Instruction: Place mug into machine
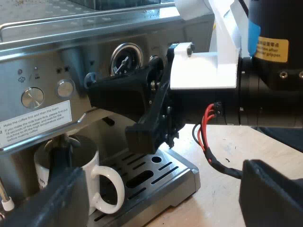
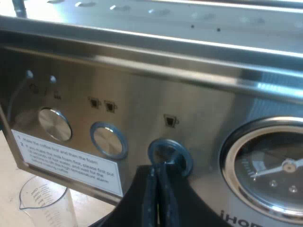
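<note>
— Well, the left claw first?
— The left gripper (image 1: 165, 189) hangs with its two black fingers (image 1: 64, 194) spread wide and nothing between them, low before the slotted steel drip tray (image 1: 187, 172). One finger overlaps the white ceramic mug (image 1: 87, 158). The mug stands on that tray beneath the panel of the brushed-steel espresso machine (image 1: 57, 56), handle towards the tray's open slots.
— And what crowds it?
— The right gripper (image 2: 162, 165), fingers pressed together, tips at a blue-ringed round button (image 2: 180, 152) beside the round pressure gauge (image 2: 272, 175). Its arm crosses just above the tray.
— Open room?
— Bare wooden table (image 1: 265, 142) past the tray's edge. A clear measuring glass (image 2: 42, 198) stands below the printed label (image 2: 66, 163).
</note>
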You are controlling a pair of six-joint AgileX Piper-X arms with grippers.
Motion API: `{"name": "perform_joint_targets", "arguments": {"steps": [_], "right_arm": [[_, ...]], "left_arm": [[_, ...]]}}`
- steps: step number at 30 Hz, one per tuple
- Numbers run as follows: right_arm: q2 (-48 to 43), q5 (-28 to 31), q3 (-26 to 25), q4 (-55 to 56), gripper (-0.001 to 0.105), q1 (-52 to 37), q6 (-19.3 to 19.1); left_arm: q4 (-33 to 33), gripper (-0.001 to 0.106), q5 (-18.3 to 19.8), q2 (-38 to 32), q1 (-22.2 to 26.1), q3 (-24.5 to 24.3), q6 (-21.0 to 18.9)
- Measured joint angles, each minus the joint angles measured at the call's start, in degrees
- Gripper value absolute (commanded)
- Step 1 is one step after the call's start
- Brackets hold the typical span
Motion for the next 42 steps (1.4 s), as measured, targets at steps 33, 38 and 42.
{"name": "perform_joint_targets", "arguments": {"steps": [33,38,42], "right_arm": [[-13.6,3.5,-0.2,26.9,0.003,4.9,4.6],[-16.0,4.4,-0.2,28.6,0.045,4.9,4.9],[-17.6,5.3,-0.2,32.0,0.071,4.9,5.1]], "left_arm": [[7.1,0.072,0.1,-8.4,0.0,0.0,-0.1],[8.7,0.077,0.1,-8.4,0.0,0.0,-1.3],[9.4,0.077,-2.6,-8.3,0.0,-0.7,-1.3]]}}
